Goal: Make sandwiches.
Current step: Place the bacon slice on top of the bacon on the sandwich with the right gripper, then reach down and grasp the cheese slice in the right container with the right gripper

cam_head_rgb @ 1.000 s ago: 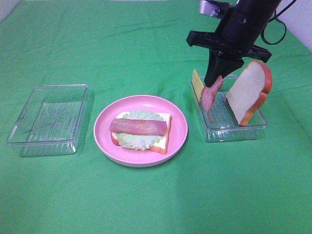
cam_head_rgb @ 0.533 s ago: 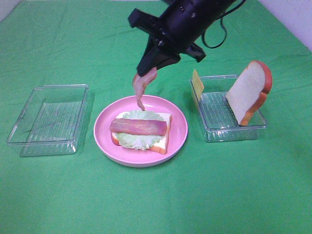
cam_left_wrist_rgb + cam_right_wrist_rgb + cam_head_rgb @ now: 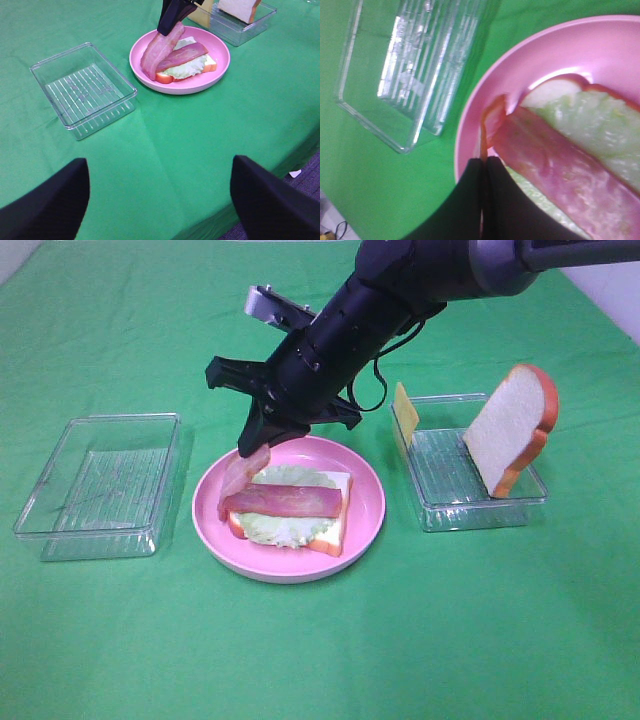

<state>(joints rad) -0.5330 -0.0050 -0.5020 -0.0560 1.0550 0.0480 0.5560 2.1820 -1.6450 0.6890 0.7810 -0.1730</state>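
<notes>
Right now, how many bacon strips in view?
2. One bacon strip lies flat across the lettuce on the pink plate; the other strip hangs from the shut right gripper, lower end at the plate's rim.

High camera overlooks the whole table [image 3: 120, 640]; left wrist view looks from far back, right wrist close; all share the pink plate [image 3: 366, 490] [image 3: 220, 53] [image 3: 485, 102].

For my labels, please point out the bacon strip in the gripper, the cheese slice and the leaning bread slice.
bacon strip [image 3: 238, 480], exterior high view, its hanging lower half.
cheese slice [image 3: 404, 408], exterior high view, its yellow face.
bread slice [image 3: 505, 430], exterior high view, its white face.
</notes>
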